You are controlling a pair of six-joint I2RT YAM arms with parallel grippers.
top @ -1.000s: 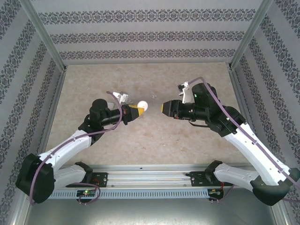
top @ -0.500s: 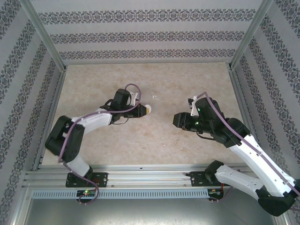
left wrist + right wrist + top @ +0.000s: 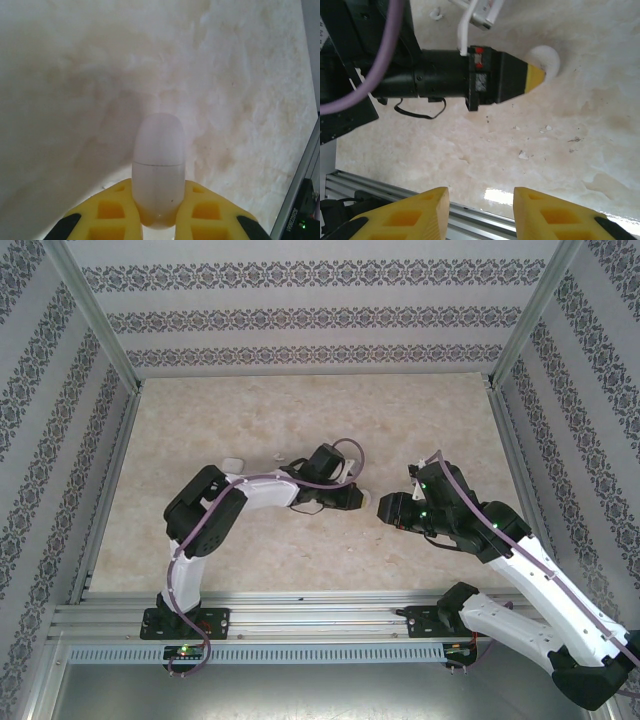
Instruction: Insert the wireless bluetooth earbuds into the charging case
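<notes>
My left gripper [image 3: 158, 207] is shut on the charging case [image 3: 158, 165], a glossy white pebble that sticks out ahead of the yellow fingers with its lid seam closed. From the right wrist, the same case [image 3: 546, 59] shows as a white lump at the left gripper's yellow tip [image 3: 536, 77], low over the table. My right gripper [image 3: 481, 210] is open with nothing between its fingers. From above, the left gripper [image 3: 360, 498] and right gripper [image 3: 386, 508] nearly meet at table centre. A tiny white piece [image 3: 436, 12], possibly an earbud, lies beyond the left arm.
The aluminium rail [image 3: 395, 192] runs along the near edge just below my right fingers, and shows again at the right of the left wrist view [image 3: 302, 200]. Small white flecks [image 3: 522, 155] dot the marble tabletop [image 3: 300, 410]. Patterned walls enclose the table.
The left arm has swung right across the table, carrying the case toward the right gripper. The right gripper has drawn back from the centre and its jaws have spread a little wider.
</notes>
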